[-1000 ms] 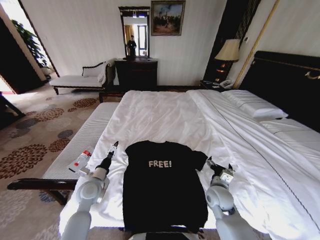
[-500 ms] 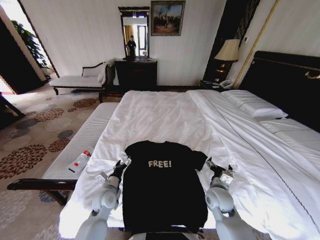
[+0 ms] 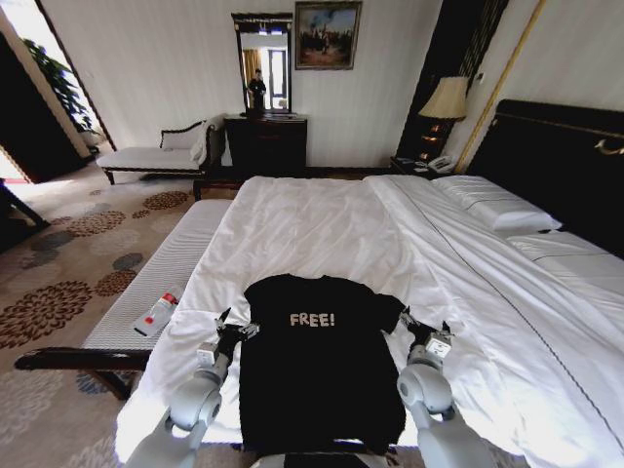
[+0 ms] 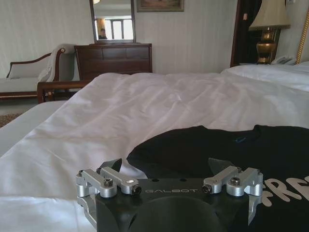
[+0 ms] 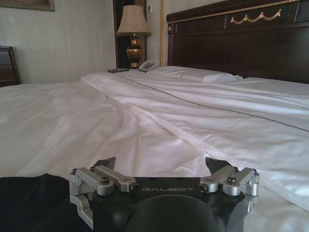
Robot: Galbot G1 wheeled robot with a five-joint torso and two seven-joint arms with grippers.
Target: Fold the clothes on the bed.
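T-shirt (image 3: 320,361): one, flat on bed (image 3: 322,224); left pincer (image 3: 231,329), right pincer (image 3: 426,332) both apart, flanking.

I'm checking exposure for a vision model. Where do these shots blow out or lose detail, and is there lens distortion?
Head view: the white bed is nearly blown out, the black T-shirt holds little fold detail, and walls bow at the edges. Left wrist view: the left gripper is sharp over the shirt's shoulder. Right wrist view: the headboard is dark.

One black T-shirt (image 3: 320,363), one bed (image 3: 322,229), two grippers (left (image 3: 234,327), right (image 3: 422,329)) — one lamp (image 3: 446,99).
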